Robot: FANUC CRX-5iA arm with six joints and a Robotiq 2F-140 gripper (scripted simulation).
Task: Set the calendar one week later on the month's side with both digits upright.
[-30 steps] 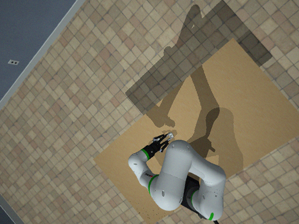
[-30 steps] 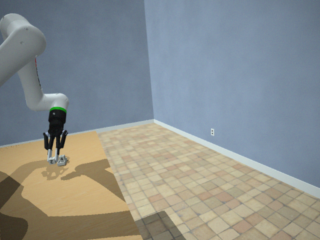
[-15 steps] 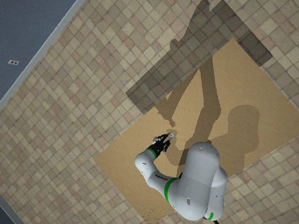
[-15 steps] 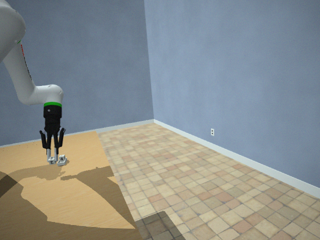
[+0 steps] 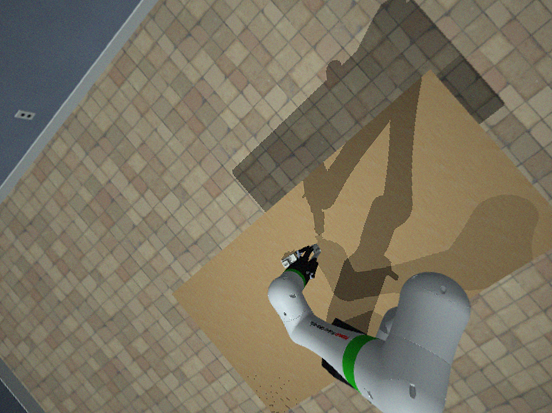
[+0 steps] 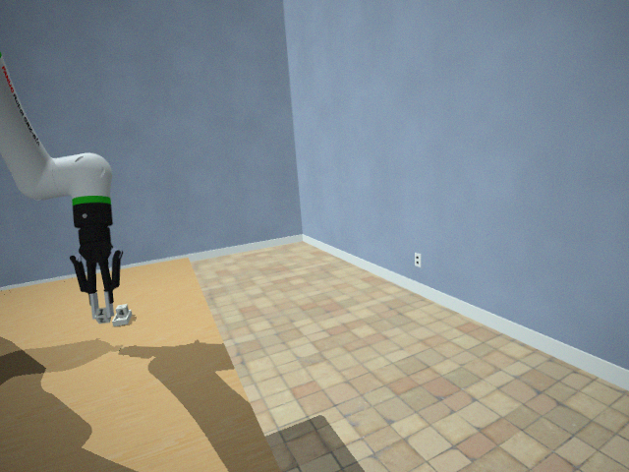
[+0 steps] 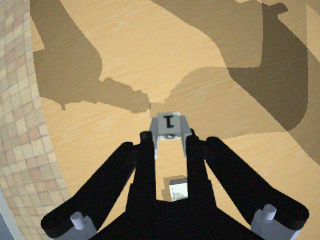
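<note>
My gripper (image 5: 308, 260) (image 6: 102, 314) (image 7: 169, 125) points straight down at the wooden table (image 5: 445, 178) (image 6: 152, 289). It is shut on a small grey digit cube (image 7: 170, 122) whose face towards the wrist camera shows a "1". The cube is at or just above the table top. The small grey calendar tray (image 6: 124, 321) (image 5: 291, 260) lies right beside the fingertips, with a second cube (image 6: 122, 309) standing in it. In the wrist view a pale block (image 7: 179, 191) shows through the gap between the fingers. The month face cannot be read.
The arm's base (image 5: 419, 353) stands at the near table edge. The table's side edge (image 6: 213, 324) runs a short way from the tray, with tiled floor (image 6: 406, 355) beyond it. Dark shadows of the arm lie across the table.
</note>
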